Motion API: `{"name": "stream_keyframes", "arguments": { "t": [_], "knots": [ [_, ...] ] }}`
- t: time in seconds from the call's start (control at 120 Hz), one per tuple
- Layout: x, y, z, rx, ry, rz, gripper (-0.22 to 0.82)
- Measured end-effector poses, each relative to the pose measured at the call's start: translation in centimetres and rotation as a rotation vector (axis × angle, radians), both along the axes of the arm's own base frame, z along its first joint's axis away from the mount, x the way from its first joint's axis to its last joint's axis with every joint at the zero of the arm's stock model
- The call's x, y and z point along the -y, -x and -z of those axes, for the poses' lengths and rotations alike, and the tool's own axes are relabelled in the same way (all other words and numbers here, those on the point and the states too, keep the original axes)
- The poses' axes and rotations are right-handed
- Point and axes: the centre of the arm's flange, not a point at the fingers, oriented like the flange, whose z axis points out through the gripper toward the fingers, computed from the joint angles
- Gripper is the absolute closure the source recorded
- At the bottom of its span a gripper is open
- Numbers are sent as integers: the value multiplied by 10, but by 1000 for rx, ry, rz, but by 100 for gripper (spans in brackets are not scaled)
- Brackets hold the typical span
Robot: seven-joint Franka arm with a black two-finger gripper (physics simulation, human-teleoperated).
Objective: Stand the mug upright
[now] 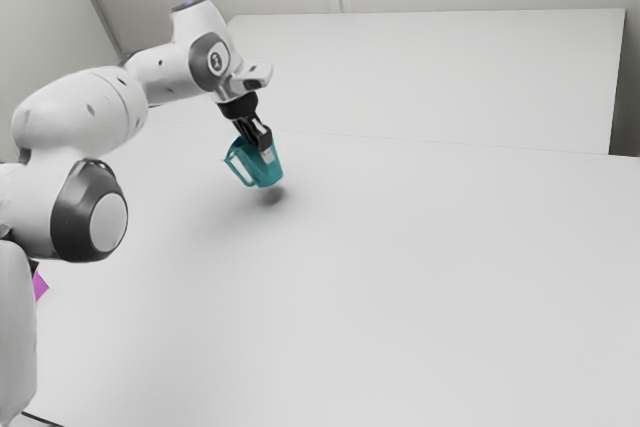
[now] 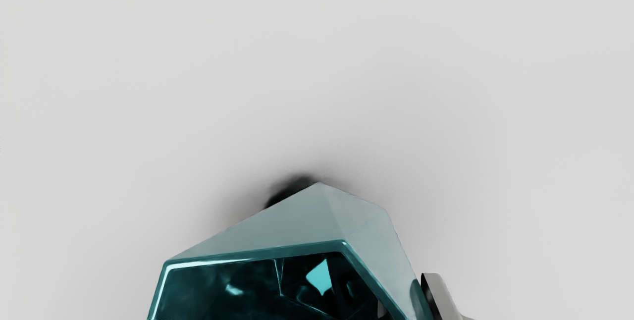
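In the exterior view my gripper (image 1: 266, 150) points down at the teal mug (image 1: 264, 173), shut on its side wall. The mug hangs just above the table, a small dark shadow below it; it leans a little, its handle toward the exterior view's left. Looking from the hand, the mug (image 2: 257, 245) shows its many-sided rim and dark inside. There my gripper (image 2: 403, 307) has one finger outside the wall and a small grey part of the other visible inside the mug.
The white table (image 1: 400, 277) stretches around the mug. A pale panel (image 1: 430, 72) stands behind it. Near the arm's base, at the exterior view's left edge, is a magenta piece (image 1: 40, 286).
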Motion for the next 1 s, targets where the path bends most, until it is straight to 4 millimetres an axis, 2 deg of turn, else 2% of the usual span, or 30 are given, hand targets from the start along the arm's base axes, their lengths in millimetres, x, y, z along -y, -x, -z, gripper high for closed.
{"name": "stream_keyframes", "arguments": {
  "t": [0.058, 0.108, 0.325, 0.525, 0.7, 0.733, 0.767, 0.85, 1.0],
  "knots": [
    [19, -8, 8, 9, -64, 20, 78],
    [26, -11, 14, 15, -105, 20, 78],
    [32, -17, 26, 39, -171, -47, 78],
    [38, -19, 28, 52, -173, -111, 36],
    [38, -20, 23, 62, -171, -161, 16],
    [38, -20, 15, 66, -168, -169, 13],
    [39, -18, -2, 76, -161, -178, 11],
    [51, -2, -69, 104, -128, -193, 8],
    [64, 45, -185, 128, -87, -213, 4]
  ]
}}
